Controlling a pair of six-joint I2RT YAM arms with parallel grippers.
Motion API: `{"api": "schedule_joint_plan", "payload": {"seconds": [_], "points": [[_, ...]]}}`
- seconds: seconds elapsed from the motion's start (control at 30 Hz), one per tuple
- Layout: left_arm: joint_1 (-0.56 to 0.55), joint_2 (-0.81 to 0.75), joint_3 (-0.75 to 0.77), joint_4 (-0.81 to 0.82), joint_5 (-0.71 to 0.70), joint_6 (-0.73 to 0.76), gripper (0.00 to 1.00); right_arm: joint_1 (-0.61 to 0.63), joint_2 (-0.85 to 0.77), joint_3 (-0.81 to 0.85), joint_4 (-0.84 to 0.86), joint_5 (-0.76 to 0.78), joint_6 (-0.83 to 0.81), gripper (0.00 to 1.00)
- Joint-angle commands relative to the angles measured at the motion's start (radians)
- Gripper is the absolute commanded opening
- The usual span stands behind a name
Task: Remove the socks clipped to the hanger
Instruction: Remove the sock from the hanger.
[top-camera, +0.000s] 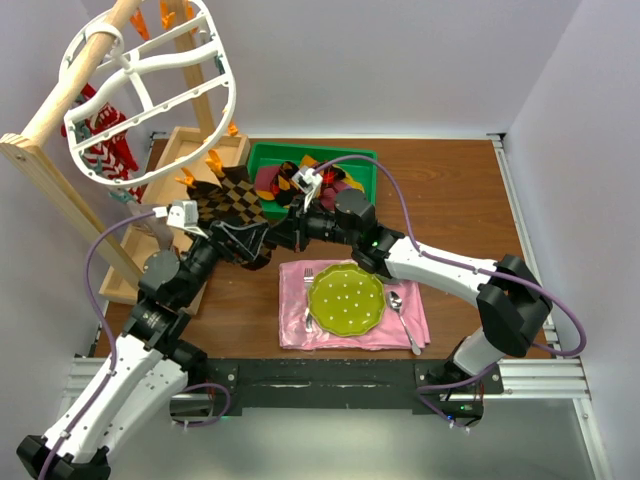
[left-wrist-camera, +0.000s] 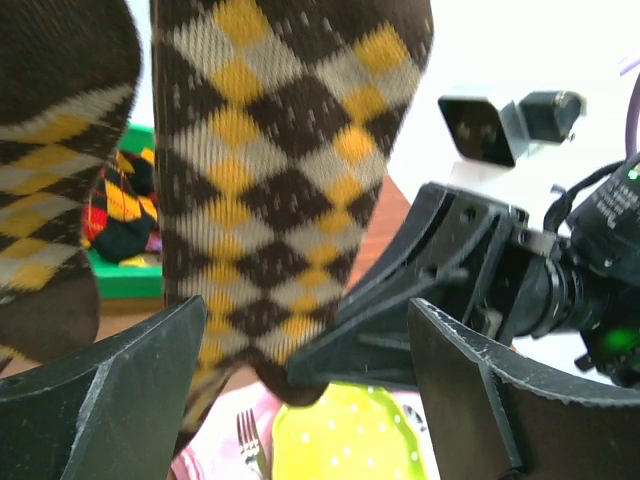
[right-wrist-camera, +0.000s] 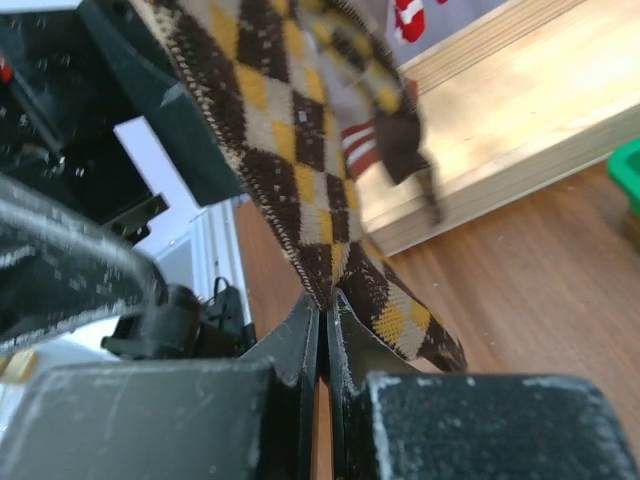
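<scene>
Argyle sock (left-wrist-camera: 280, 190) hangs left of the table's middle, between both claws. My right gripper (right-wrist-camera: 325, 310) is pinched tight on its lower edge. My left gripper (left-wrist-camera: 300, 335) gapes wide, the sock between its fingers. Hanger (top-camera: 236, 90) hangs far left.

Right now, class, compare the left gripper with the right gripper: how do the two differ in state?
The left gripper has its jaws spread wide, while the right gripper has its jaws pressed together. The left gripper grips nothing, and the argyle sock merely hangs between its fingers, whereas the right gripper pinches that sock's fabric. Both are black two-finger grippers, and both are at the same sock.
</scene>
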Motion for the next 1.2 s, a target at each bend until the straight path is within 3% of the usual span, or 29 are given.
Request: {"api": "schedule_joint_plan", "payload": {"seconds": [0.0, 0.43, 0.6, 0.73, 0.8, 0.83, 1.03, 1.1, 1.17], "points": [[-0.002, 0.048, 0.002, 0.112, -0.033, 0.02, 0.87, 0.0, 0.002, 0.046, 0.029, -0.069, 0.015, 0.0], [-0.002, 0.118, 0.02, 0.18, -0.05, -0.032, 0.8, 0.005, 0.009, 0.049, 0.022, -0.052, 0.022, 0.0], [-0.002, 0.113, 0.005, 0.201, -0.048, -0.041, 0.61, 0.006, 0.008, 0.046, 0.019, -0.045, 0.02, 0.0], [-0.003, 0.125, 0.004, 0.21, -0.032, -0.043, 0.41, 0.023, 0.014, 0.055, -0.007, -0.023, 0.002, 0.0], [-0.002, 0.131, 0.004, 0.213, -0.027, -0.044, 0.37, 0.026, 0.022, 0.057, -0.012, -0.019, -0.008, 0.0], [-0.002, 0.133, 0.005, 0.215, -0.025, -0.043, 0.3, 0.031, 0.023, 0.057, -0.015, -0.014, -0.008, 0.0], [-0.002, 0.135, 0.007, 0.212, -0.028, -0.043, 0.1, 0.037, 0.02, 0.057, -0.047, 0.011, -0.038, 0.0], [-0.002, 0.135, 0.007, 0.206, -0.03, -0.044, 0.07, 0.037, -0.006, 0.051, -0.076, 0.047, -0.07, 0.22], [-0.002, 0.135, 0.007, 0.201, -0.033, -0.044, 0.03, 0.037, -0.038, 0.032, -0.104, 0.096, -0.116, 0.38]]}}
